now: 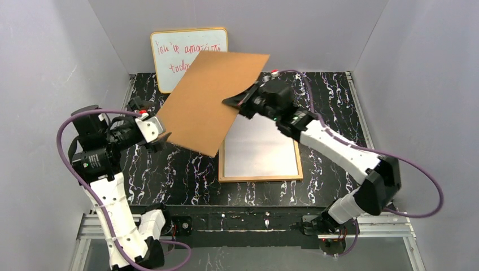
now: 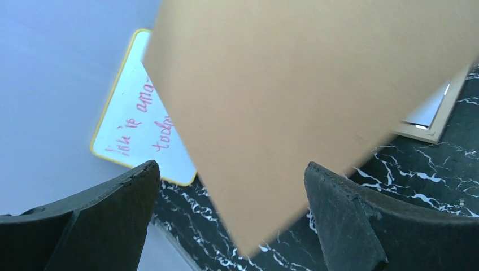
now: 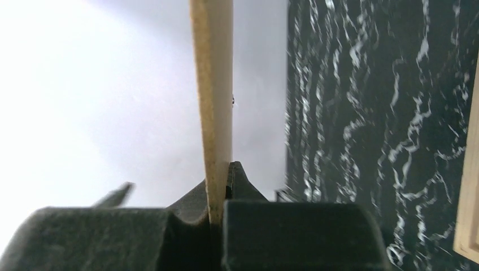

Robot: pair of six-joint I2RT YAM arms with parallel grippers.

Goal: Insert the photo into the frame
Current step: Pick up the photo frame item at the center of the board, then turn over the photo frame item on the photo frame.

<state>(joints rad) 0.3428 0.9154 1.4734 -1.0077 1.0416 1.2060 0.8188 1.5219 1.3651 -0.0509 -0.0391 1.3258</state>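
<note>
The right hand [image 1: 236,101] is clamped tight on the right edge of the brown backing board [image 1: 209,104], which hangs tilted above and left of the frame [image 1: 260,179]. The frame lies flat on the worktop [image 1: 175,175] with a white sheet [image 1: 260,149] inside. Left of the frame, the left hand [image 1: 160,138] gapes wide by the board's lower left edge, gripping nothing, with open worktop between.

frame back [image 1: 212,104] is brown, table [image 1: 181,180] black with white veins, whiteboard [image 1: 172,62] yellow-rimmed.
</note>
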